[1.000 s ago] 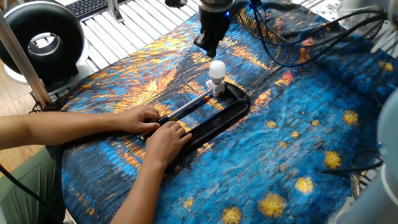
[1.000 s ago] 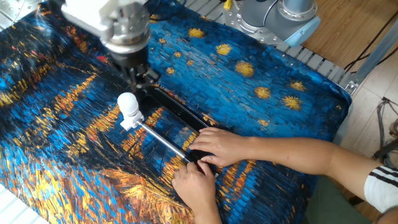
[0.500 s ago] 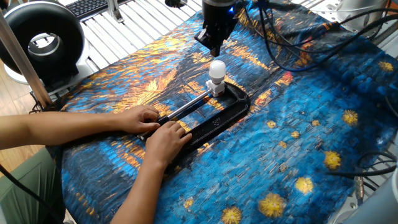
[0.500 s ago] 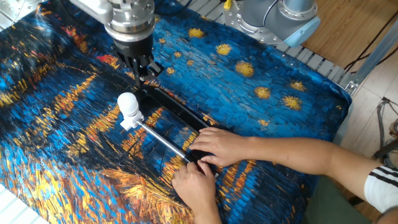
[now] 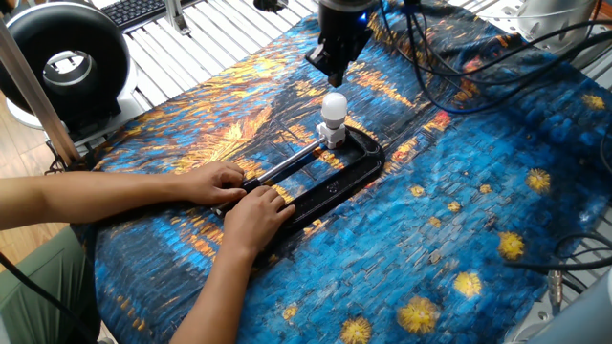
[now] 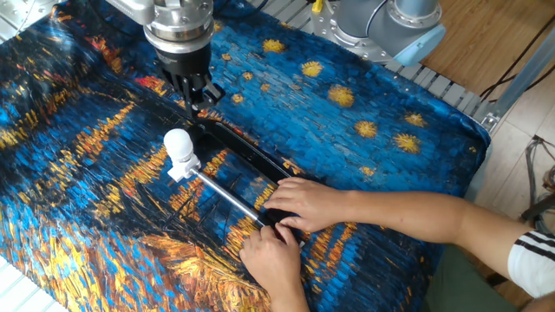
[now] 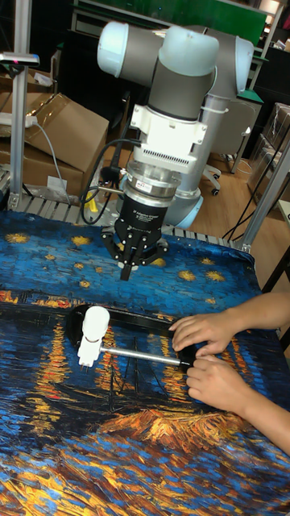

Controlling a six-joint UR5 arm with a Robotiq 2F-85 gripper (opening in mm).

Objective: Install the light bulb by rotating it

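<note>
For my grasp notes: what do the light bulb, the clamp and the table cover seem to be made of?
Light bulb: matte white globe, probably frosted glass or plastic; it shows no glare.
C-clamp: black frame with a slight sheen, likely painted metal or hard plastic; its bright silver rod looks like bare metal.
Table cover: printed cloth, judging by its soft folds.

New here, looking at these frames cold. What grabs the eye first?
The starry-night patterned cloth covering the whole table, all blue and orange. At its middle, a small white light bulb stands upright at one end of a black C-clamp, while a person's two hands press on the clamp's other end. The claw hangs above the cloth just beyond the bulb, touching nothing.
</note>
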